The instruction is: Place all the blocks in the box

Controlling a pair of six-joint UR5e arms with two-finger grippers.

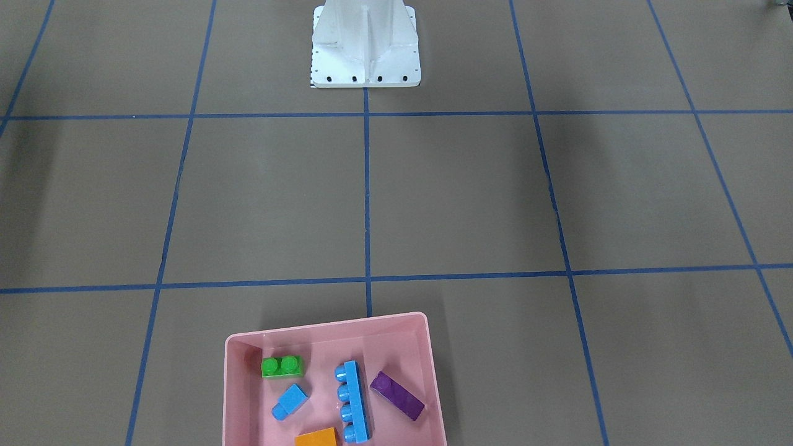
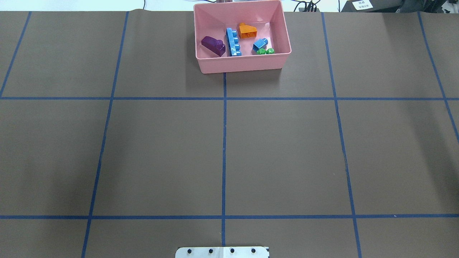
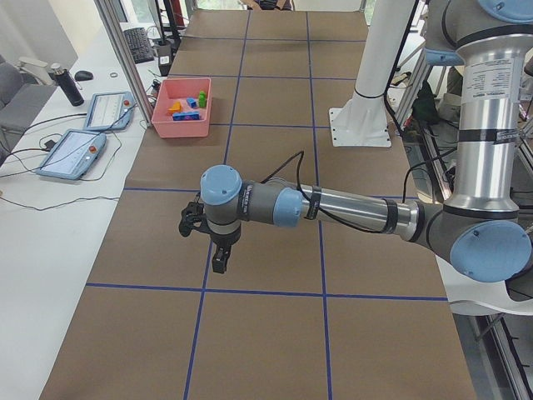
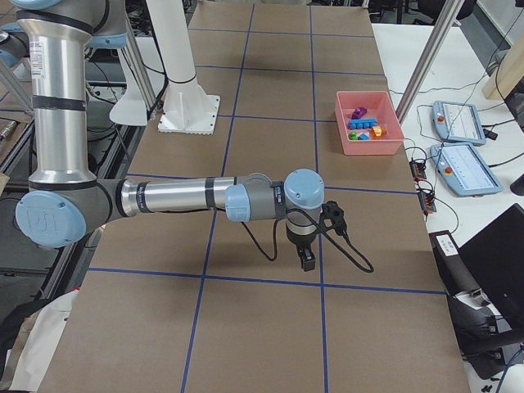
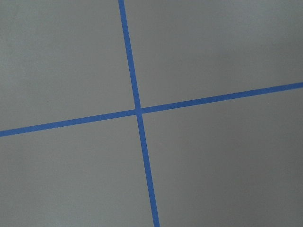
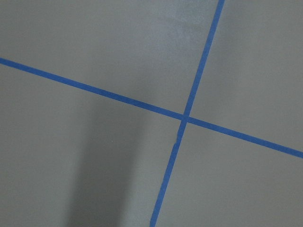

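Observation:
The pink box point(image 1: 328, 327) stands at the table's far edge from the robot, near the middle point(image 2: 244, 64). All five blocks lie inside it: the green two-stud point(image 1: 282, 366), the small blue point(image 1: 290, 401), the long blue point(image 1: 353, 401), the purple sloped point(image 1: 396, 395) and the orange sloped point(image 1: 318, 438), cut off by the frame edge. My left gripper point(image 3: 218, 262) and right gripper point(image 4: 305, 260) show only in the side views, hanging above bare table far from the box. I cannot tell whether they are open or shut. Both wrist views show only table and tape.
The white robot base point(image 1: 365, 43) stands at the robot's side of the table point(image 2: 222, 252). Blue tape lines mark a grid on the brown table. Two control tablets point(image 3: 73, 154) point(image 4: 463, 168) lie on the white bench beyond the box.

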